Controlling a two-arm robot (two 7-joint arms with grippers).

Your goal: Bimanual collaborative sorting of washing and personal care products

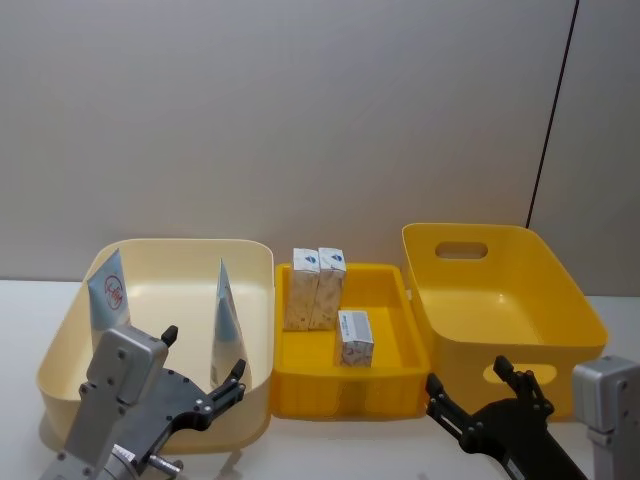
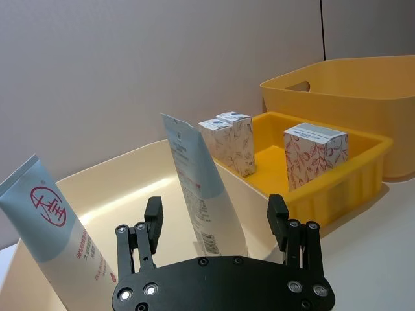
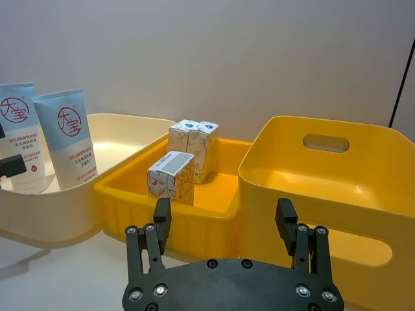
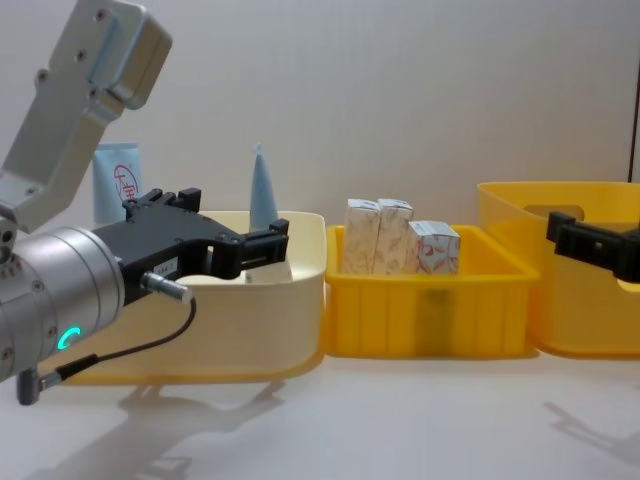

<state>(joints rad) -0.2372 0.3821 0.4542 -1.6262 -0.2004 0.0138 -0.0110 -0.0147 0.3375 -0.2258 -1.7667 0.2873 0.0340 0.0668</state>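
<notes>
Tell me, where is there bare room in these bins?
The deep yellow bin holds nothing: roomiest. The cream bin has bare floor between its two tubes. The shallow yellow tray is free along its right wall; its left side, with three cartons, is crowded. The left gripper and right gripper hover open in front.

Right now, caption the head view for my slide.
Two squeeze tubes stand in the cream bin, three white cartons in the yellow tray; left gripper and right gripper open nearby.
</notes>
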